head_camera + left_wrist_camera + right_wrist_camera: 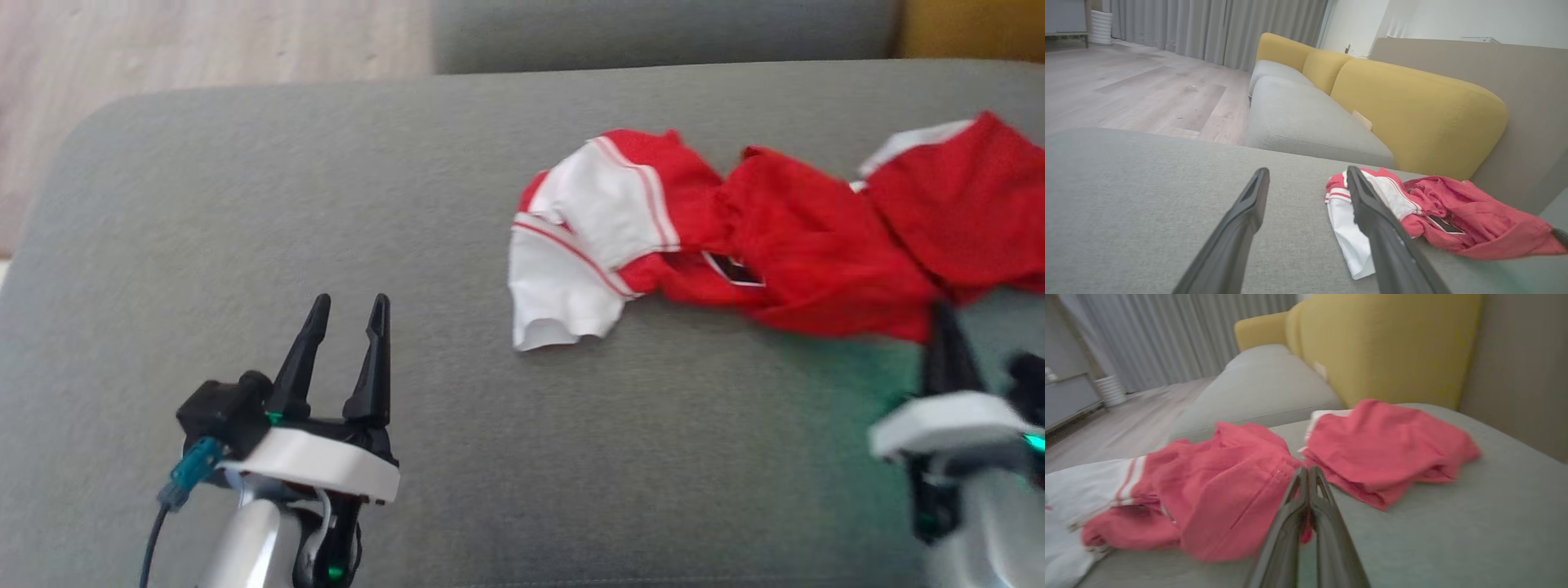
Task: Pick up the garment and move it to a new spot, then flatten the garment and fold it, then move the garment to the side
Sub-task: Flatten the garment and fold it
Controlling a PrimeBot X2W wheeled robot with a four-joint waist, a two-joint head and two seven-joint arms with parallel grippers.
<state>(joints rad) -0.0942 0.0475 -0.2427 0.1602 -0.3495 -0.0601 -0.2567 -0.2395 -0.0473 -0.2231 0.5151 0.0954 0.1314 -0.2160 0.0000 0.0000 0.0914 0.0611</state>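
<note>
right gripper pinched shut on the near edge of the red and white garment, garment laid crumpled across the grey sofa cushion, left gripper held open above bare cushion, apart from the cloth

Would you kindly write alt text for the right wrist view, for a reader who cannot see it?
The right tool, its fingers shut, pinches the near edge of a crumpled red and white garment on a grey sofa seat. Yellow back cushions stand behind.
</note>
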